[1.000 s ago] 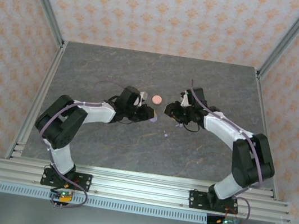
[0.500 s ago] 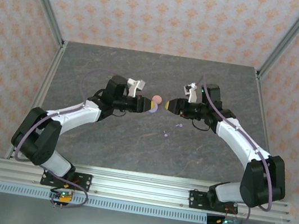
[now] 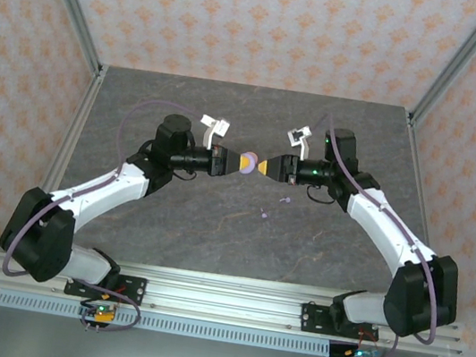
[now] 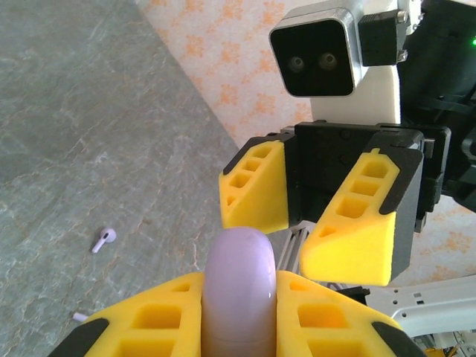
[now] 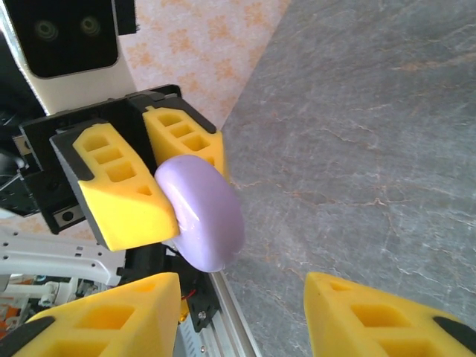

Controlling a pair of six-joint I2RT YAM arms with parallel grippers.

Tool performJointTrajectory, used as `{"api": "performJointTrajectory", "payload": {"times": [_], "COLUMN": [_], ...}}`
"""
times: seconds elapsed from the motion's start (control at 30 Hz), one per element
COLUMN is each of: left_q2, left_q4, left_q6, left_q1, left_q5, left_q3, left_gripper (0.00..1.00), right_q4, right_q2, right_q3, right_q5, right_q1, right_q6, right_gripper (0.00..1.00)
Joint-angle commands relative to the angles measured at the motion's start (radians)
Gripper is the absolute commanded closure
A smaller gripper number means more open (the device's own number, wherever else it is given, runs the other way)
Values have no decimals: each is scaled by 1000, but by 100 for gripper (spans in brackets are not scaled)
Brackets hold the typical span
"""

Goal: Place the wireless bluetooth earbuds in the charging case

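Three patterned walls [image 3: 263,19] ring grey table [image 3: 231,105]; left jaws grip lavender case [image 5: 201,216], right jaws open, empty.

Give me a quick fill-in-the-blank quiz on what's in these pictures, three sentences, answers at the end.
1. The case gripped by the left claw is coloured ___.
2. The right claw faces that case with its jaws ___.
3. Two earbuds lie loose on the table, nearer the ___ arm.
Missing words: lavender; open; right.
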Motion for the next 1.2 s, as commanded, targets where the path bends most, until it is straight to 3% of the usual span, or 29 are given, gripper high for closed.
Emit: {"api": "performJointTrajectory", "payload": {"times": [0.0, 0.87, 1.17], "left_q2": [-25, -57, -63], "left_q4": [71, 61, 41], "left_q6": [-14, -11, 1], "left_q1": [-4, -47, -50], "left_q5": [50, 73, 63], "left_q3": [9, 46, 50], "left_gripper": [87, 87, 85], "right_q4": [52, -29, -28], "right_q2": [-36, -3, -6], "right_q3": [38, 98, 100], "right_q5": [-63, -101, -109], "right_q1": [12, 46, 47], "right_q6": [-42, -122, -120], "right_gripper": [52, 62, 78]}}
